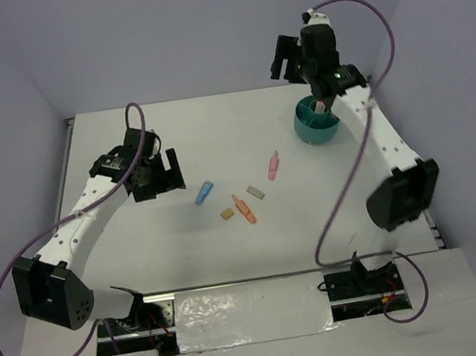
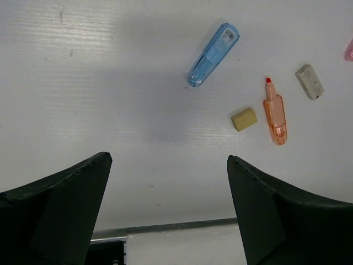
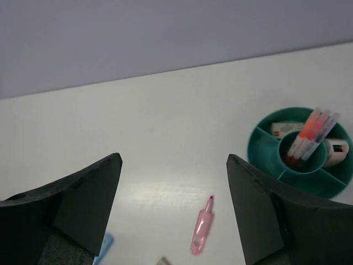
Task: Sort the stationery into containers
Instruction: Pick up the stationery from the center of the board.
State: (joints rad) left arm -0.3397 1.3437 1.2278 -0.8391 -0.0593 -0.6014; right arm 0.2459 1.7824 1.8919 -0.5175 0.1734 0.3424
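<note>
The right gripper (image 3: 174, 165) is hovering at the far right, its jaws wide apart and gripping nothing. The teal organiser cup (image 3: 256, 146) is standing near it, with markers (image 3: 308, 135) upright in its middle compartment. The left gripper (image 2: 168, 160) is hanging open at the left. The blue item (image 2: 213, 54), pink marker (image 3: 201, 226), orange marker (image 2: 274, 113), tan block (image 2: 244, 118) and grey block (image 2: 309, 81) are lying mid-table.

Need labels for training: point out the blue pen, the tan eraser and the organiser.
blue pen (image 2: 212, 54), left wrist view, mid-barrel.
tan eraser (image 2: 244, 119), left wrist view, top face.
organiser (image 3: 265, 157), right wrist view, bare left compartment.
</note>
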